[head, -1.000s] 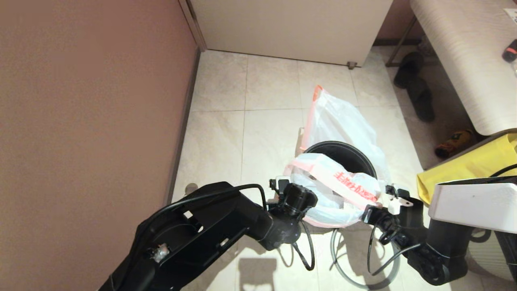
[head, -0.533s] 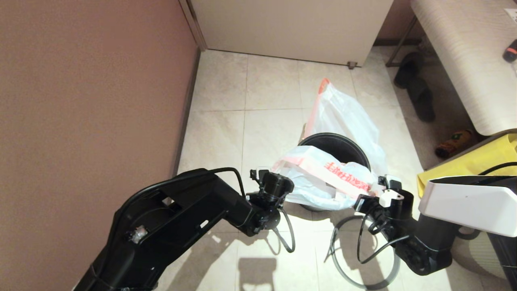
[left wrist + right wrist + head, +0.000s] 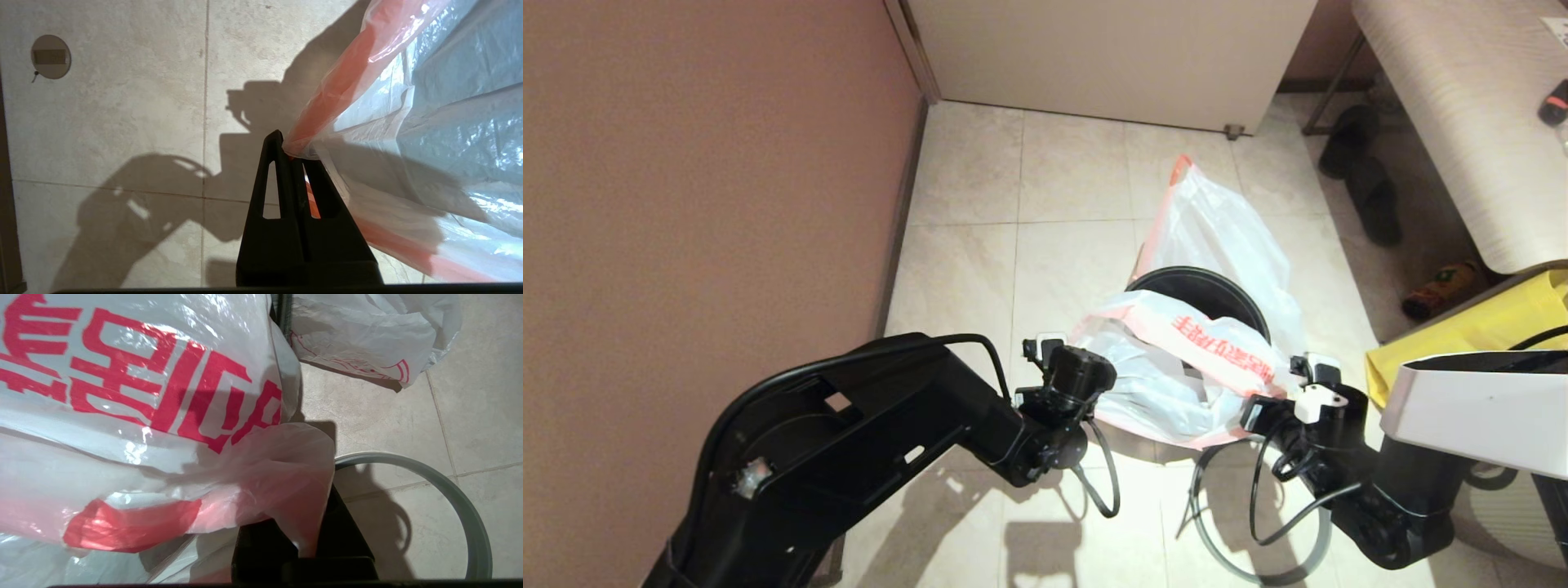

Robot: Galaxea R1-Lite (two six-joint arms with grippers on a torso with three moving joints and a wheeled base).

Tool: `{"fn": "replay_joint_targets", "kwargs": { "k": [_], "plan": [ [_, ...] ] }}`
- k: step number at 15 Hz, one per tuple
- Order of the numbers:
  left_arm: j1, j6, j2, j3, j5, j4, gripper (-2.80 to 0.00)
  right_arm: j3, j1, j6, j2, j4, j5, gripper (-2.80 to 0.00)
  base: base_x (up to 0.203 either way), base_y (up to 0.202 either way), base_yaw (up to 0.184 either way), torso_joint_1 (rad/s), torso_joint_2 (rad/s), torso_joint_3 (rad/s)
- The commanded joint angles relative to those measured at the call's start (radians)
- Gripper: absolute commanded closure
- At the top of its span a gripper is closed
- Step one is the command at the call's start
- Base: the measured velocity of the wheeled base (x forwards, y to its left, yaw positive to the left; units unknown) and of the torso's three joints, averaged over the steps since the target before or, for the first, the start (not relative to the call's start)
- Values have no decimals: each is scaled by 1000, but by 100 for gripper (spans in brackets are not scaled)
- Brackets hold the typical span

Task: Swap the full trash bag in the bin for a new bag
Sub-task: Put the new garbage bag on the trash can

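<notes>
The floor [image 3: 964, 180] is pale beige tile, bounded on the left by a reddish-brown wall [image 3: 703, 163] and at the far side by a cream cabinet front [image 3: 1111, 57]. A light wood-grain surface [image 3: 1462, 122] runs along the far right, with dark shoes [image 3: 1364, 180] on the floor beneath its edge and a yellow fabric bag [image 3: 1478, 335] on the right. The bin [image 3: 1201, 290] stands on the tiles near the middle, its glossy black inside showing, and its separate grey hoop [image 3: 1217, 531] lies flat on the floor on the near side, beside the right arm. The new bag [image 3: 1176, 367] is stretched across the bin's near rim between the two arms, its pink-orange hem and red printed characters facing up. The left end effector [image 3: 292, 153] is clenched on the hem at the bag's left corner, left of the bin; the right end effector [image 3: 310, 539] is clenched on a bunched fold of hem at the bag's right corner, just right of the bin. A second white bag [image 3: 1225, 237], probably the full trash bag though its contents cannot be made out, rises behind the bin against its far right side.
</notes>
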Motion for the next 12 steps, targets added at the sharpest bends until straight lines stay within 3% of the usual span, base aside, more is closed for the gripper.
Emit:
{"fn": "replay_joint_targets", "kwargs": {
  "k": [1,2,6,12],
  "plan": [
    [-7,2,-16,5,2,-3,0,23,21,1,-36,-8,0,0,0,0,0,0,0,0],
    [-12,11,-15,9,-1,-4,-280,23,21,1,-33,-8,0,0,0,0,0,0,0,0],
    [-20,8,-44,31,-1,-25,-280,61,20,-7,-55,-8,8,0,0,0,0,0,0,0],
    [-99,-1,-204,278,-1,-106,-280,200,16,-13,-150,-37,127,0,0,0,0,0,0,0]
  ]
}}
